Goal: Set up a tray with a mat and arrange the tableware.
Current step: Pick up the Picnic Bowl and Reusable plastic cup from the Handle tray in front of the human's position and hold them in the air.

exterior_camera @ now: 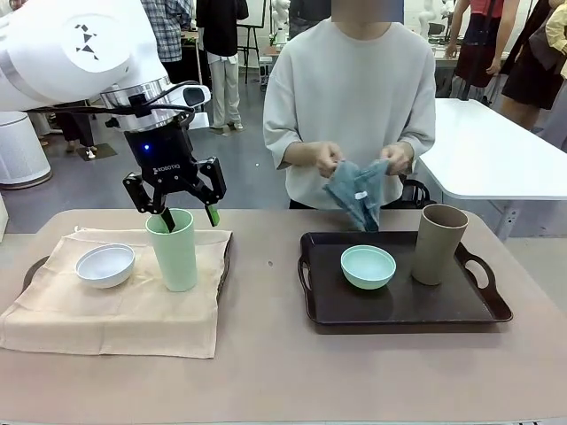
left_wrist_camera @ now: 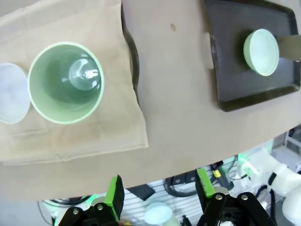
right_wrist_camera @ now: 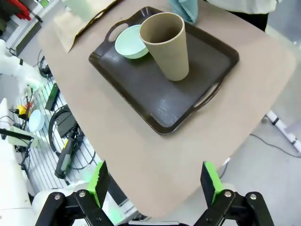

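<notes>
Well, from the front camera I see the left claw (exterior_camera: 190, 217) hanging just over the pale green cup (exterior_camera: 174, 257), its fingertips about level with the rim. The jaws stand well apart and grip nothing. In the left wrist camera the cup sits off to one side of the gap rather than between the green pads (left_wrist_camera: 115, 192). I cannot tell whether a fingertip touches the rim.

The cup stands upright on the beige mat (exterior_camera: 115, 305). The mat is draped over a dark tray whose edge (left_wrist_camera: 133, 56) peeks out along one side. The white bowl (exterior_camera: 104, 264) rests on the same mat, just beside the cup, on the side towards the table's left end.

On the right half of the table (exterior_camera: 266, 372) lies a second tray (exterior_camera: 399, 310), dark brown with handles and no mat on it. The mint green bowl (exterior_camera: 368, 266) sits near its middle. The taupe-brown cup (exterior_camera: 438, 246) stands upright beside the bowl, towards the right handle.

At the far side, a person holds a crumpled blue-grey cloth (exterior_camera: 359, 193) in both hands (exterior_camera: 326, 159) (exterior_camera: 397, 158), above the far edge of the brown tray.

Through the right wrist camera I see the right claw (right_wrist_camera: 154, 183) spread fully wide and empty. It hovers well above the near corner of the table and looks down at the brown tray from a distance.
</notes>
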